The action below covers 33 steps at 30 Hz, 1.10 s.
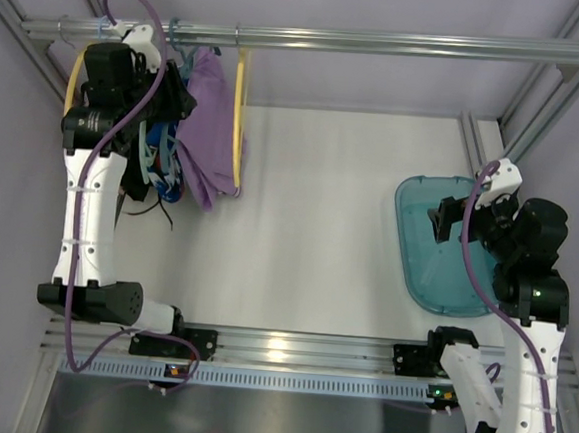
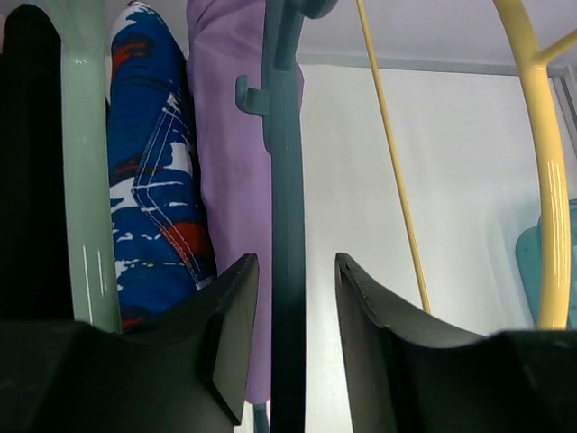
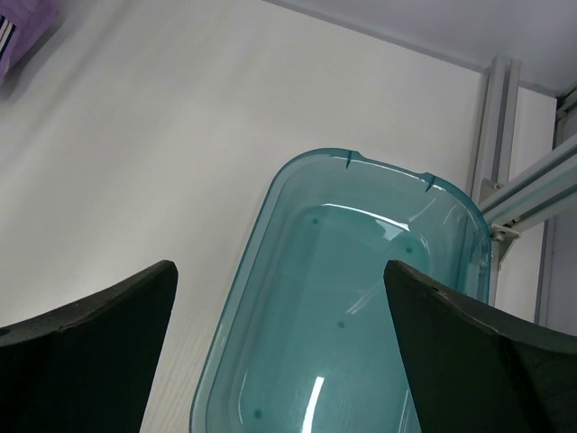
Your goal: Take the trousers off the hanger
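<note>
White bench (image 1: 319, 229) under a metal rail (image 1: 383, 43): above its far left corner your trousers (image 1: 208, 130) hang on the hanger (image 2: 287, 225), between a blue-red-white patterned garment (image 2: 149, 180) and a yellow hanger (image 1: 239, 122). Your left gripper (image 2: 295, 271) straddles the hanger's stem, fingers apart with gaps on both sides. Your right gripper (image 3: 279, 280) hangs spread wide above the teal tub (image 3: 270, 194) by the bench's right edge.

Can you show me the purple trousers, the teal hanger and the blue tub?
trousers (image 1: 209, 120): top view, middle of the hanging purple cloth.
hanger (image 2: 287, 225): left wrist view, its upright teal bar.
tub (image 3: 361, 298): right wrist view, its bare floor.
</note>
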Available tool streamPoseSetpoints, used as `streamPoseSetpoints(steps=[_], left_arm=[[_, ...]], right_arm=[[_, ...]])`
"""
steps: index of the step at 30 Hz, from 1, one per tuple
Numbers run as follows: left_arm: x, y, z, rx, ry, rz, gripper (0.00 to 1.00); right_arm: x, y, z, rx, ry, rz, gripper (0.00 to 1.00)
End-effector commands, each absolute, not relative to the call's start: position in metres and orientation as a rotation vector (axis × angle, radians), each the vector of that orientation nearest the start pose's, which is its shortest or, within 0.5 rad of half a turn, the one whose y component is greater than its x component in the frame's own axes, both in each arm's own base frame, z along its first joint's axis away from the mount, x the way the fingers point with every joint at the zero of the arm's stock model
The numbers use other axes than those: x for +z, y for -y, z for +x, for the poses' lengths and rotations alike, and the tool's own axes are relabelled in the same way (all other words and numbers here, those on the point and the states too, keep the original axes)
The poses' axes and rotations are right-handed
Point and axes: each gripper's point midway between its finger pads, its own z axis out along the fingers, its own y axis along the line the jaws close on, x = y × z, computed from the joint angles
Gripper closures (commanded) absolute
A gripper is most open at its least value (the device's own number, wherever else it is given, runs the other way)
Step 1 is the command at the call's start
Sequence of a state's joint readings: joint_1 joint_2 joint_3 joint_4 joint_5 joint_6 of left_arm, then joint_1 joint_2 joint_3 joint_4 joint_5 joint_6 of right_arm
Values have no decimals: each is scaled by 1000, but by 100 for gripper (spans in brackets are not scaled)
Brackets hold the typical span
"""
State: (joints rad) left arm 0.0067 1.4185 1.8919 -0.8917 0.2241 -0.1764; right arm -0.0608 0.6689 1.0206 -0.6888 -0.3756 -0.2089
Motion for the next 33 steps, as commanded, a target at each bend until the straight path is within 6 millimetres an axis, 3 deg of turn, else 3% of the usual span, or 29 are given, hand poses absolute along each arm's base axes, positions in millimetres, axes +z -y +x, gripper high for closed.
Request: streamPoseSetpoints(steps=[1, 3, 6, 7, 9, 13, 15, 16, 17, 18, 21, 26, 27, 28, 33], left_arm=[[416, 50, 380, -383, -1951, -48, 58], [416, 53, 380, -409, -1952, -51, 60], [420, 56, 378, -430, -1932, -60, 76], [424, 56, 378, -430, -1913, -63, 87], [428, 55, 377, -428, -1891, -76, 99], [431, 48, 380, -402, -1848, -110, 100], [454, 51, 375, -416, -1742, -82, 100], [444, 52, 377, -427, -1732, -81, 100], [465, 53, 380, -429, -1614, -58, 100], [464, 52, 370, -431, -1565, -64, 100], [482, 48, 366, -408, -1443, -54, 100], [475, 49, 370, -403, -1401, -28, 100], [463, 50, 373, -408, -1411, -24, 100], [475, 52, 370, -413, -1348, 0, 100], [470, 53, 376, -406, -1286, 23, 100]], right_arm=[[305, -43, 241, 166, -1817, -405, 1], [303, -43, 240, 167, -1820, -405, 1], [301, -44, 241, 171, -1824, -407, 1], [301, -44, 240, 172, -1822, -408, 1], [299, -44, 240, 171, -1827, -408, 1], [295, -44, 240, 171, -1833, -410, 1], [294, -44, 239, 170, -1835, -409, 1], [292, -43, 239, 170, -1838, -411, 1], [291, -43, 240, 170, -1841, -410, 1], [290, -43, 239, 170, -1841, -410, 1], [289, -44, 239, 173, -1843, -411, 1], [287, -44, 240, 175, -1848, -412, 1], [287, -44, 241, 174, -1849, -411, 1], [286, -44, 241, 175, -1851, -411, 1], [286, -44, 242, 178, -1852, -410, 1]])
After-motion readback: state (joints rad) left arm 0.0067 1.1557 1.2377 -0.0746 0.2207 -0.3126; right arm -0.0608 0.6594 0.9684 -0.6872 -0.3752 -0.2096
